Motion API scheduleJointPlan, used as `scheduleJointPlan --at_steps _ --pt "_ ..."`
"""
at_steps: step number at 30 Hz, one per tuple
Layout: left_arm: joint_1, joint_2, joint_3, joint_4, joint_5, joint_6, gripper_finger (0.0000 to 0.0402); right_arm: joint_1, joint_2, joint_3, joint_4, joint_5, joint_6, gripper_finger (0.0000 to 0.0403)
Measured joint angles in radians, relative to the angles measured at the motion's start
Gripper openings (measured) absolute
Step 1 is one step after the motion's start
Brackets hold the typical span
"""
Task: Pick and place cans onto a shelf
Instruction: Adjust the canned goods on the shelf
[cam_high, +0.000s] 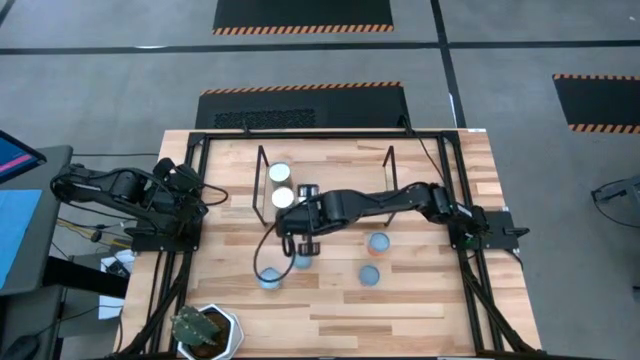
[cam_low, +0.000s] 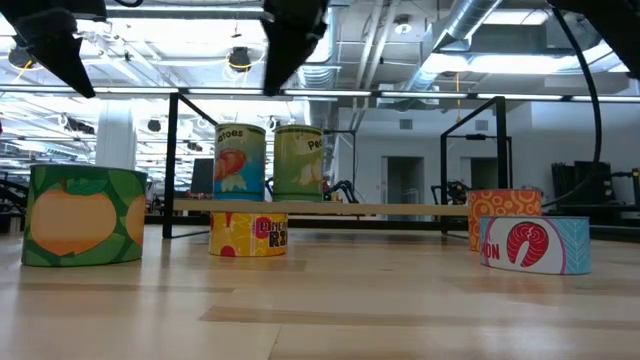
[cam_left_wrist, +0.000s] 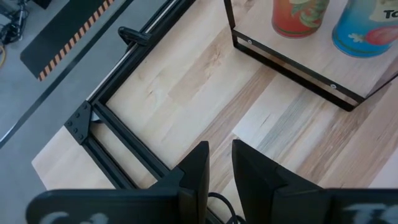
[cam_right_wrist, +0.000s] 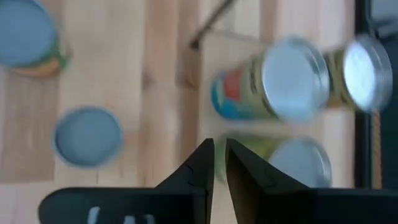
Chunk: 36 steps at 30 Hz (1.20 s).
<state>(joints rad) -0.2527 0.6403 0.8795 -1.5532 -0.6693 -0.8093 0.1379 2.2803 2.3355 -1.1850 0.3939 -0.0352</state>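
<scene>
high view | right jaws (cam_high: 290, 232) part open, empty | cans (cam_high: 281, 185) on shelf (cam_high: 340, 165) just beside

We see a light-wood table (cam_high: 420, 300) carrying a low shelf (cam_high: 340, 175) with three cans (cam_high: 281, 186) standing together at one end (tomato and pear labels in the low view). Directly on the table sit four more cans (cam_high: 371, 259) in front of the shelf, and a potted plant (cam_high: 205, 332) at the near corner.

Green can (cam_low: 84, 216) with orange fruit, yellow can (cam_low: 248, 234), pale-blue can (cam_low: 537, 245) with red fish.
</scene>
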Motion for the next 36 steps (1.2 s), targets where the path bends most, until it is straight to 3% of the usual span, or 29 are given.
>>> scheduleJointPlan --at_steps 4,11,36 --pt "0.000 0.000 0.000 0.000 0.000 -0.005 0.0061 -0.025 -0.001 -0.004 0.124 -0.084 -0.048 0.0065" --pt "0.000 0.000 0.000 0.000 0.000 -0.006 0.0061 -0.080 0.028 -0.005 0.138 -0.155 -0.017 0.0065" --pt "0.000 0.000 0.000 0.000 -0.024 -0.007 0.0061 -0.118 0.066 -0.009 0.090 -0.147 -0.022 0.0065"
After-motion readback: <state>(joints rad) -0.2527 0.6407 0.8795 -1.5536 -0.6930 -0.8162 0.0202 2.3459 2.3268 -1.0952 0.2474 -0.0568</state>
